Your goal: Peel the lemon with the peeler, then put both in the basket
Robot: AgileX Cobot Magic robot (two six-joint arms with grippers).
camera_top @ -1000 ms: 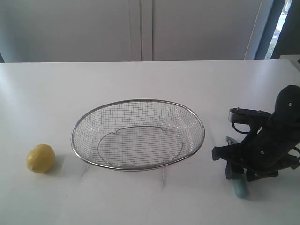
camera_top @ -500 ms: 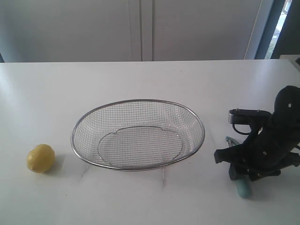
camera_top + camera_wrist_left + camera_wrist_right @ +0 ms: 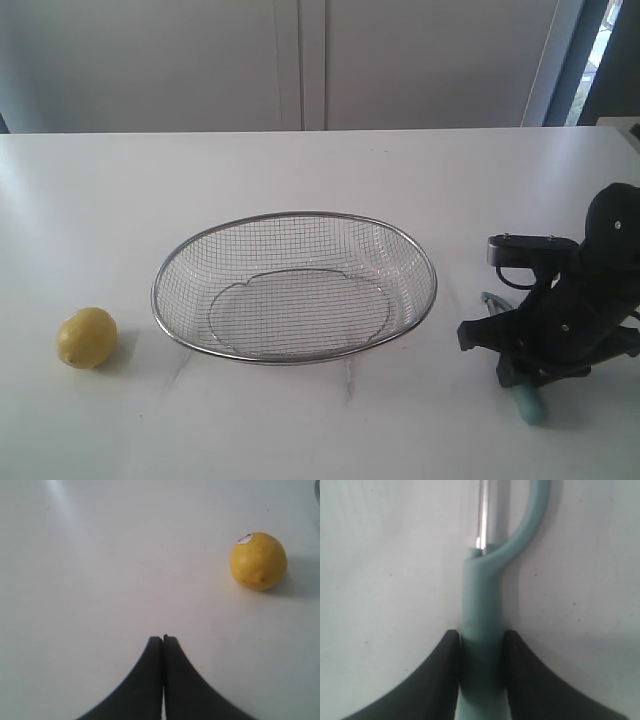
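The exterior view is bright and even, with daylight showing in a narrow window strip (image 3: 605, 50) beyond the far right corner of the glossy white table (image 3: 300, 430). The tabletop is nearly washed out. A small round yellow lemon (image 3: 87, 337) near the table's front left casts a faint, soft shadow toward the oval silver wire-mesh basket (image 3: 296, 214). The basket leaves only pale streaks under its near rim, and its mesh stays crisp.

In the left wrist view the lemon is sharp, with a soft grey shadow beside it and a pale streak of glare on the table.

The right wrist view is a cool-tinted close-up. The teal-green plastic peeler (image 3: 481, 605) looks slightly soft, and a bright glint runs along its thin metal blade.
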